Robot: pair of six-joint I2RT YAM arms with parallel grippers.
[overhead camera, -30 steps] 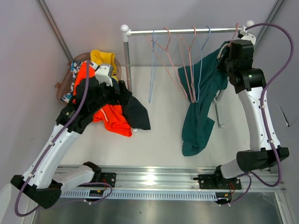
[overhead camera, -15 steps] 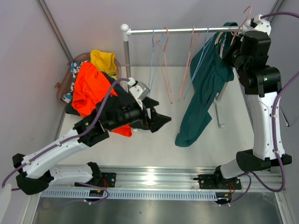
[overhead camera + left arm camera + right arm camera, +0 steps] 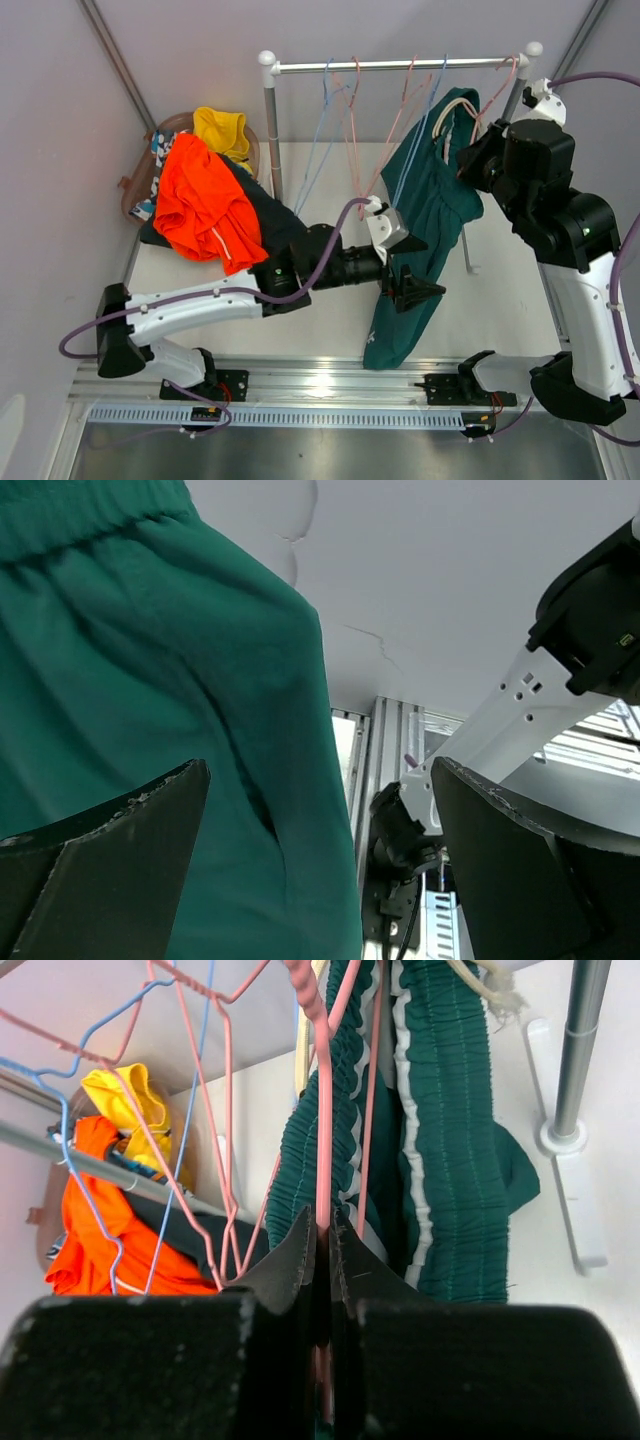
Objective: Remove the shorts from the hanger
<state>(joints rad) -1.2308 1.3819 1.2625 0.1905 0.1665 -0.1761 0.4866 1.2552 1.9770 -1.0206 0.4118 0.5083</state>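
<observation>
The teal green shorts (image 3: 428, 200) hang from a pink wire hanger (image 3: 488, 92) at the right end of the rail. My right gripper (image 3: 476, 160) is shut on that pink hanger (image 3: 322, 1150), with the gathered teal waistband (image 3: 445, 1110) just beyond it. My left gripper (image 3: 412, 268) is open, its jaws spread at the hanging teal fabric (image 3: 150, 700), which fills the space between the fingers (image 3: 110, 850). The orange-red shorts (image 3: 205, 205), yellow shorts (image 3: 222, 128), dark shorts (image 3: 268, 215) and a bit of the patterned shorts (image 3: 158, 148) lie in a pile at the left.
A brown basket (image 3: 135, 190) sits under the pile at the far left. The rail (image 3: 400, 66) holds several bare pink and blue wire hangers (image 3: 345, 110). Its left post (image 3: 271, 130) and right post foot (image 3: 466, 255) stand on the table.
My left arm swung from the pile at the left across to the hanging teal shorts, gripper open. My right gripper lifted with the hanger; the shorts swung left.
</observation>
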